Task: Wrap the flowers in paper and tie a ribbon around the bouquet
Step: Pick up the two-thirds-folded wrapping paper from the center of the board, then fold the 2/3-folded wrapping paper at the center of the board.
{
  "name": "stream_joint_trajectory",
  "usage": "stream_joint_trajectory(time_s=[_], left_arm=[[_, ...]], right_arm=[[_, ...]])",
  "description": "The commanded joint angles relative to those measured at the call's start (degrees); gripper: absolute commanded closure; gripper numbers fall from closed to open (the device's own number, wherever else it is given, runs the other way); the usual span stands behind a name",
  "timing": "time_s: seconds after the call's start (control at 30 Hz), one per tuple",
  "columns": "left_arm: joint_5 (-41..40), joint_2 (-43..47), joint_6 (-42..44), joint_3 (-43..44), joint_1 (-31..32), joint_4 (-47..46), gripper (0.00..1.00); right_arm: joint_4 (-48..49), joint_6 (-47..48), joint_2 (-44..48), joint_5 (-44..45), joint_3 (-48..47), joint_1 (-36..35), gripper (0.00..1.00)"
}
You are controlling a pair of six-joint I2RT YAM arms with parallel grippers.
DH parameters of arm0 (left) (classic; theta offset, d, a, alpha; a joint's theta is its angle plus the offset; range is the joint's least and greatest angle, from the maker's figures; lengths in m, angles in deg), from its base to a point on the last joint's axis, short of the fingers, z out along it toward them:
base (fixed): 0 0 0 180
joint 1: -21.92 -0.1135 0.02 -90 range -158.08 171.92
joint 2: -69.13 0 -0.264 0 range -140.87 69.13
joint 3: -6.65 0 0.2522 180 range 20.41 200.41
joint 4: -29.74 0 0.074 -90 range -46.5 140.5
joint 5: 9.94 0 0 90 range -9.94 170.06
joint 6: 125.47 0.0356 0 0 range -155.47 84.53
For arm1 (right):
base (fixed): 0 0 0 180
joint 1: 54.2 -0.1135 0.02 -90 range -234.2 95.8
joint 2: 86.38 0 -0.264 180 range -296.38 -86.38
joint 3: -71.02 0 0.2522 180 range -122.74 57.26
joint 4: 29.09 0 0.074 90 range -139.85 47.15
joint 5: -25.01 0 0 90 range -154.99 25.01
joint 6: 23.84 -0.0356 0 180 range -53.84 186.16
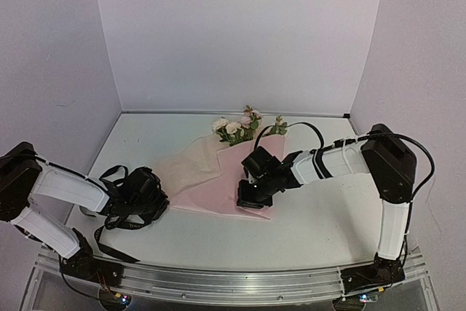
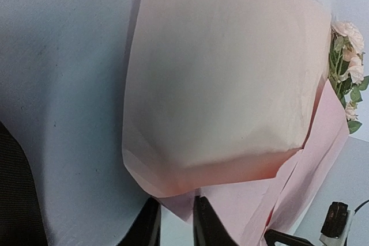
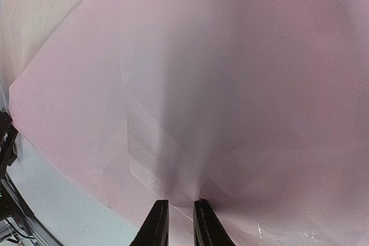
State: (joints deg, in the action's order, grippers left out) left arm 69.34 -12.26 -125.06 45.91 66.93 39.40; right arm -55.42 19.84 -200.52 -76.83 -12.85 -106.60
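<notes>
Here the right hand [image 3: 180, 214] is closed on a fold of the paper [image 1: 218, 172], a thin, matte pink sheet with creases running into its grip. The left hand [image 2: 174, 211] shows a narrow gap at the paper's corner; whether it pinches the sheet, I cannot tell. The flowers [image 1: 237, 127] point to the far edge of the surface [image 1: 313, 216]; the flat black ribbon [image 1: 113, 253] loops near the left edge.
</notes>
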Motion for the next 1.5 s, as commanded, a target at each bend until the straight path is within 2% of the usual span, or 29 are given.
stream_joint_trajectory(time_s=[0.0,0.1,0.4,0.57,0.67,0.8,0.93,1.1,1.23,1.47], left_arm=[[-4.49,-0.57,4.18,2.35,0.07,1.62,0.90],[-6.50,0.67,7.88,3.69,0.11,3.46,1.00],[-9.76,7.12,23.24,6.97,1.65,1.46,1.00],[-8.62,7.53,22.29,6.88,2.26,4.86,1.00],[-7.63,8.90,24.17,4.99,2.71,0.65,1.00],[-6.61,9.01,32.10,7.38,3.11,-3.75,1.00],[-2.07,6.81,40.40,12.57,4.04,-8.24,1.00],[7.26,-0.95,48.17,19.53,6.12,-13.75,1.00],[15.58,-7.39,50.41,23.62,6.71,-17.20,1.00],[22.95,-14.30,51.66,28.39,6.75,-16.29,1.00]], right_arm=[[-2.82,0.49,-2.98,0.66,-0.11,-0.02,0.83],[-2.91,0.44,-3.22,0.49,-0.35,0.01,0.83],[-3.99,1.15,-3.70,1.33,-1.07,0.01,0.82],[-4.89,1.96,-3.35,2.30,-1.23,-0.08,0.80],[-6.65,3.19,-3.63,3.29,-2.68,-0.48,0.79],[-7.94,3.96,-4.22,3.89,-3.74,-0.87,0.79],[-8.09,3.96,-4.46,4.01,-3.85,-0.88,0.79],[-7.23,3.19,-4.46,3.69,-3.62,-0.93,0.79],[-3.12,1.37,-2.84,3.03,-1.33,-0.86,0.79],[5.65,-3.31,2.06,1.01,3.16,0.04,0.79]])
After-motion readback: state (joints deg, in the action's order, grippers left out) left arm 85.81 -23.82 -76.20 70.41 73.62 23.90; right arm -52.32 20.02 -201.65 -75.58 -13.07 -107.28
